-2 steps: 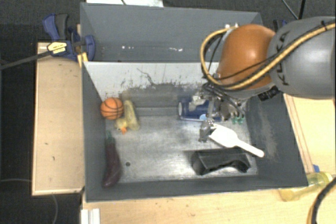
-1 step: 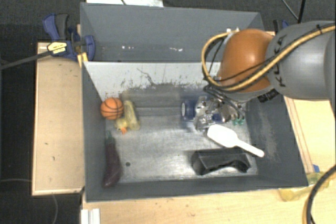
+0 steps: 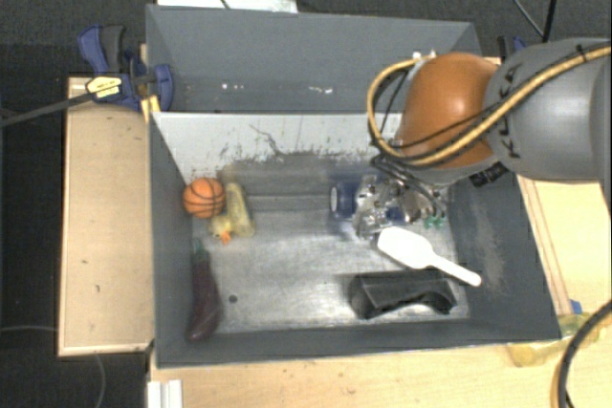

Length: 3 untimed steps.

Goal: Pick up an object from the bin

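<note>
My gripper (image 3: 375,213) is low in the bin's right half, near the back wall. A blue and clear thing (image 3: 341,202) lies right at its left side, partly hidden by it; I cannot tell whether the two touch. Just below the gripper lies a white spoon-shaped scoop (image 3: 413,251), its handle pointing to the lower right. In front of the scoop, near the bin's front wall, rests a black curved object (image 3: 402,293). A small green bit (image 3: 435,223) peeks out at the gripper's right.
At the bin's left are a small orange basketball (image 3: 204,198), a pale yellow toy (image 3: 233,215) beside it, and a dark purple eggplant (image 3: 203,296) along the left wall. The arm with its orange cover and cables hangs over the right rear corner.
</note>
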Tool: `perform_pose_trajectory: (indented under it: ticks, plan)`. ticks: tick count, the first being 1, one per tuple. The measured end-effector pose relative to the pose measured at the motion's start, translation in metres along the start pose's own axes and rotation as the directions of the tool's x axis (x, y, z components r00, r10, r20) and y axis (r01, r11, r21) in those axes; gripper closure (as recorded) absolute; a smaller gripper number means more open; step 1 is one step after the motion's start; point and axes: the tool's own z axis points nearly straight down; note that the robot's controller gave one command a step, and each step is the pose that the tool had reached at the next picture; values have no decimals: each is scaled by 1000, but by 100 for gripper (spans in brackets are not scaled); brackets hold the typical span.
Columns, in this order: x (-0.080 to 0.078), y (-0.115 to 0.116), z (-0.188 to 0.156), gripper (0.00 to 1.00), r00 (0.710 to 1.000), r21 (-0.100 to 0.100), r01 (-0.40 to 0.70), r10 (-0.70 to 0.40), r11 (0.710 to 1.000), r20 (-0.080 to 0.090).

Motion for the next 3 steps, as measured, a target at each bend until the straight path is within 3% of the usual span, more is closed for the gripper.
perform_pose_trajectory:
  ticks: [1,2,3]
  plan:
    - [1,0,-9,100,999,0,42,-42,999,-5]
    - [12,0,-25,100,992,2,129,-129,992,5]
    - [10,-43,-196,100,892,-1,-451,451,892,9]
